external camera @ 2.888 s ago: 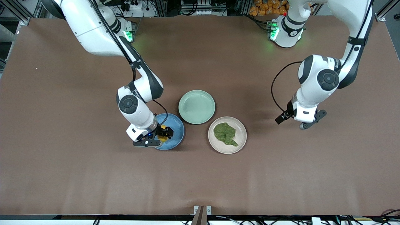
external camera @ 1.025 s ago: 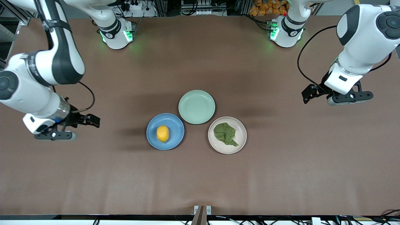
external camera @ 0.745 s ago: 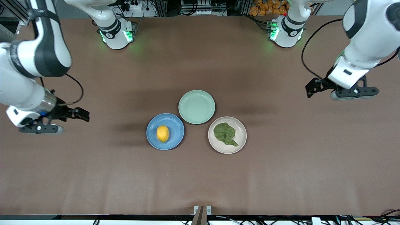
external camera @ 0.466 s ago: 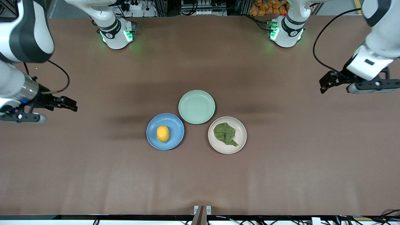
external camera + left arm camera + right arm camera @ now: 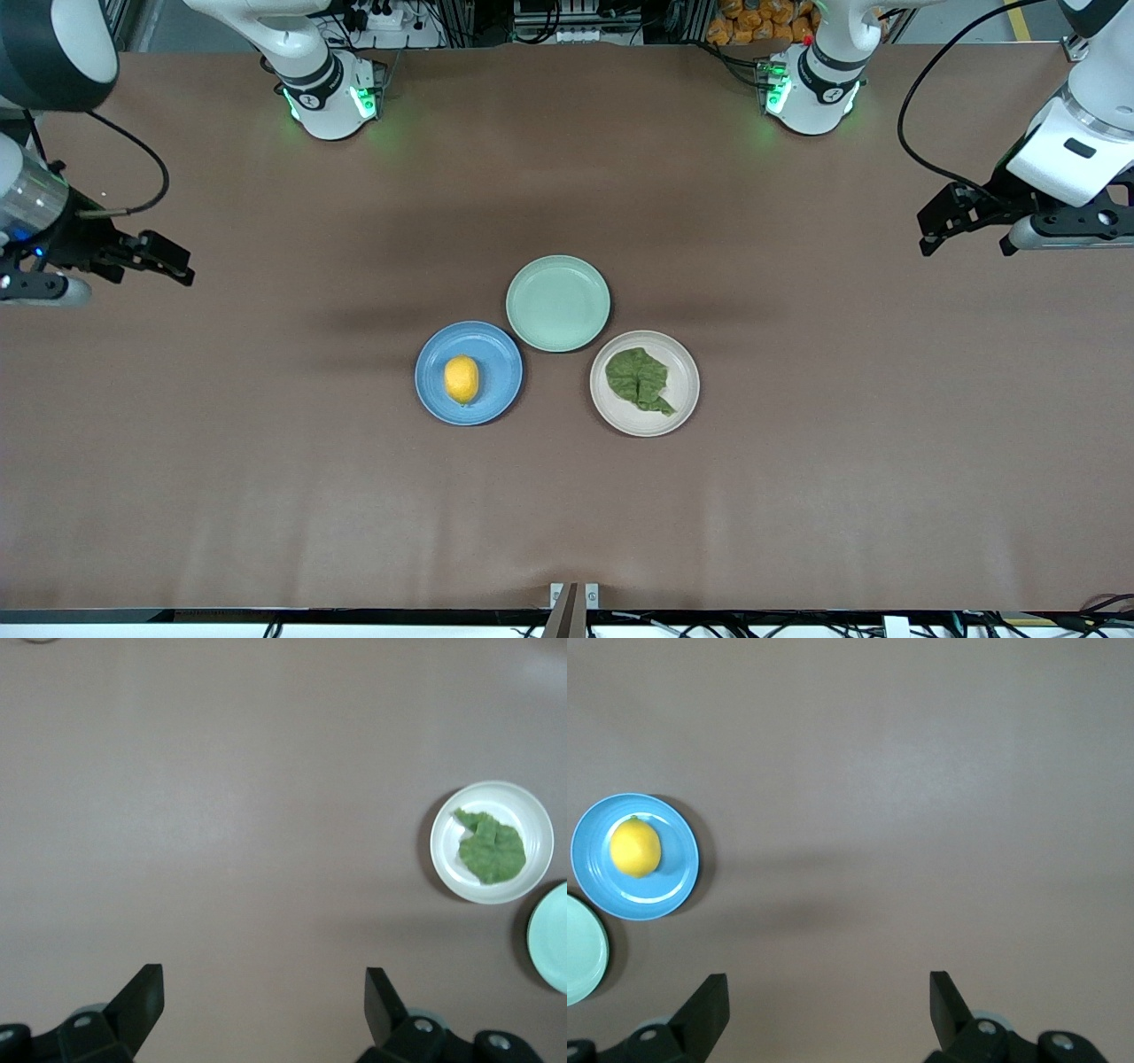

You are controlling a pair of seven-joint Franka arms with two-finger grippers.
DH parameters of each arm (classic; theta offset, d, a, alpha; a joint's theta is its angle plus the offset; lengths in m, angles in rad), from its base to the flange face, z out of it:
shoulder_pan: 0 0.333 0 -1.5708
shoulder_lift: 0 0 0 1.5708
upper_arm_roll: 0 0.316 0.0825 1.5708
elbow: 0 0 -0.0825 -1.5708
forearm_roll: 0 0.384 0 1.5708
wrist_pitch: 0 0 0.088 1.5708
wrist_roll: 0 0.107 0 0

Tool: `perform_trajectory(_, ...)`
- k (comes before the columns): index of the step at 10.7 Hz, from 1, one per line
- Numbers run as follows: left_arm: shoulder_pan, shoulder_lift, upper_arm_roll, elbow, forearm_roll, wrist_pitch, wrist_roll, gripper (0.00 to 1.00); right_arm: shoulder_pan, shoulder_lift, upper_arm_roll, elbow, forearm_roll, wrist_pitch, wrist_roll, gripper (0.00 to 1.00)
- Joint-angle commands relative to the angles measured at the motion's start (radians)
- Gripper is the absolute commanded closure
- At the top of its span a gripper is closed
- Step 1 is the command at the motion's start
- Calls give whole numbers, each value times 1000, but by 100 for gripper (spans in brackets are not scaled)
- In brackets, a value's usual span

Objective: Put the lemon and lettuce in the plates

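Resting on the blue plate (image 5: 469,373) is the lemon (image 5: 461,379), the lettuce (image 5: 640,379) on the beige plate (image 5: 645,384); both placements look done. Left pincer (image 5: 973,223) and right pincer (image 5: 124,261) hang spread and empty over opposite worktop (image 5: 567,496) ends; nothing further seems needed.

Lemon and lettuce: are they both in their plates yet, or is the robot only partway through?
It looks finished. The lemon lies in the blue plate and the lettuce lies in the beige plate. Nothing is in hand: the left hand and the right hand are both open and empty, out over bare table at its two ends. The green plate holds nothing. Nothing seems left to do.
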Motion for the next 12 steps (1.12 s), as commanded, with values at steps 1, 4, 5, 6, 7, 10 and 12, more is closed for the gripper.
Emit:
perform_trajectory(1,6,30,-1,100,17,-114,68,0,-14,-31,1,20,-3,-58,-11,0)
perform_trajectory(4,8,32,-1,128,-1,-146,68,0,9,-17,-50,111,-3,-110,-14,0)
perform_trajectory(5,6,33,-1,128,-15,-146,62,0,18,-9,-59,138,-3,-124,-16,0)
perform_trajectory(6,3,32,-3,128,-37,-146,57,0,18,7,-61,179,-5,-159,-16,0)
perform_trajectory(7,7,32,-3,124,-37,-152,57,0,18,9,-61,198,-6,-172,-16,0)
perform_trajectory(10,-3,36,-6,125,-37,-169,52,0,59,18,-116,250,0,-224,-14,0)
perform_trajectory(12,-2,36,-6,127,-37,-171,52,0,69,34,-133,287,3,-238,-11,0)
